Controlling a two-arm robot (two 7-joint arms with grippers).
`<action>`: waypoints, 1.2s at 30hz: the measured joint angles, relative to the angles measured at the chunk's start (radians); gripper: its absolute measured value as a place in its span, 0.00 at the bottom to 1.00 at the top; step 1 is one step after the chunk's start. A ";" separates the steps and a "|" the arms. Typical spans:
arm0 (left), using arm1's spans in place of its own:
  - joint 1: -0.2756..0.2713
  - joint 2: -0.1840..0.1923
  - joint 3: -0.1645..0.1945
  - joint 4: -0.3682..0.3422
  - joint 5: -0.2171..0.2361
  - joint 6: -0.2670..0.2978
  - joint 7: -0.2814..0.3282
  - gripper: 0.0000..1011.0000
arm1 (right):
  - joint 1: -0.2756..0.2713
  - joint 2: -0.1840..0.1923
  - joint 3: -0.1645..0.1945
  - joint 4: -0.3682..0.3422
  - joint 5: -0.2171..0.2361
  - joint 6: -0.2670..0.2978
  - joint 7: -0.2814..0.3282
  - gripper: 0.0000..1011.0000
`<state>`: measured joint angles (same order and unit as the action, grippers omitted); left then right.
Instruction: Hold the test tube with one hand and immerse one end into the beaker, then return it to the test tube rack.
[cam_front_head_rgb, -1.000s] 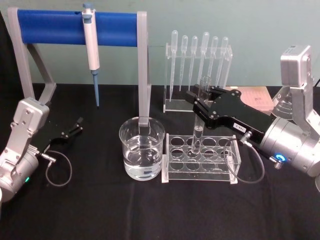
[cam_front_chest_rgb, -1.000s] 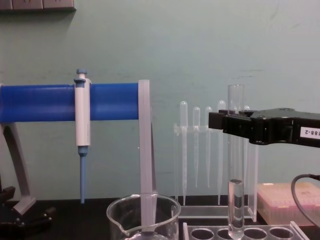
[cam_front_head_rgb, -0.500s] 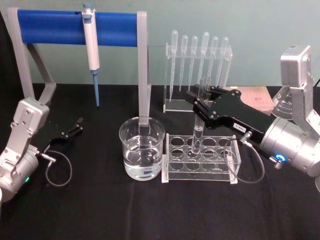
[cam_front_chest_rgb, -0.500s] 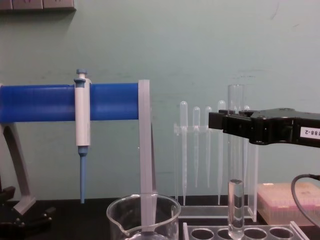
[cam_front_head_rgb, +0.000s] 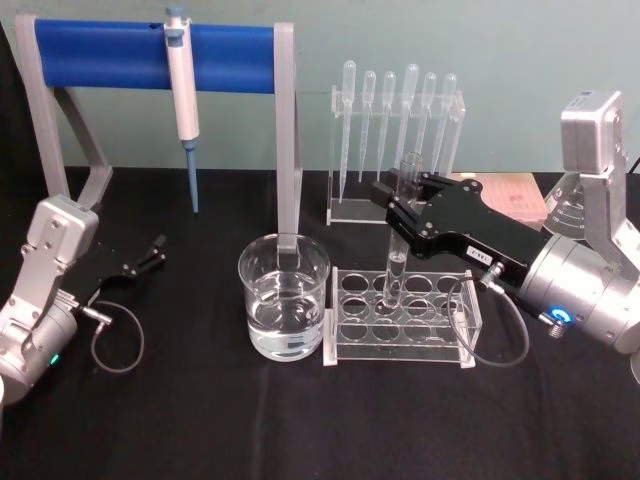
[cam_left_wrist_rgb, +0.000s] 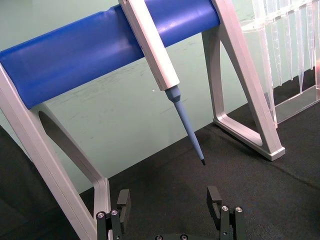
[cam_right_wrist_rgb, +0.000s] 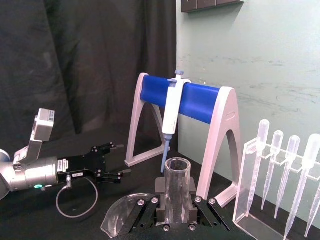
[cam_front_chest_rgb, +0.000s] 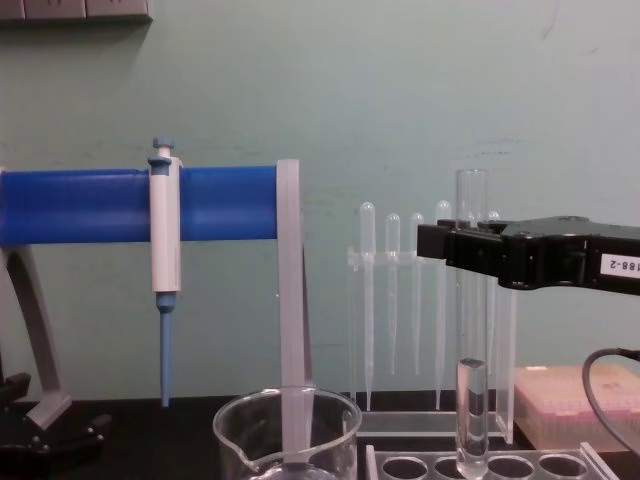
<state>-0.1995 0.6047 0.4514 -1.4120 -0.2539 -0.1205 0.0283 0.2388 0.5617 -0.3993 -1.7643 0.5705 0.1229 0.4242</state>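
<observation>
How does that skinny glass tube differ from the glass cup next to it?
The test tube is tall and narrow; the beaker is wide and squat. The right gripper clamps the test tube, its lower end just above the rack; the beaker stands free, partly filled with clear liquid. Both are clear glass.

Next to no change
The test tube (cam_front_chest_rgb: 471, 330), held by the right gripper (cam_front_head_rgb: 400, 204), stays still just above the test tube rack (cam_front_head_rgb: 345, 352); any shift is too slight to be sure.
</observation>
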 joint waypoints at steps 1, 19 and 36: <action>0.000 0.000 0.000 0.000 0.000 0.000 0.000 0.99 | 0.000 0.000 0.000 0.000 0.000 0.000 0.000 0.22; 0.000 0.000 0.000 0.000 0.000 0.000 0.000 0.99 | 0.129 -0.058 -0.064 0.010 -0.025 0.061 0.025 0.22; 0.000 0.000 0.000 0.000 0.000 0.000 0.000 0.99 | 0.258 -0.184 -0.174 0.201 -0.053 0.007 0.063 0.22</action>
<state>-0.1995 0.6047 0.4514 -1.4120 -0.2539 -0.1205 0.0283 0.4968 0.3775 -0.5736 -1.5633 0.5180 0.1300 0.4872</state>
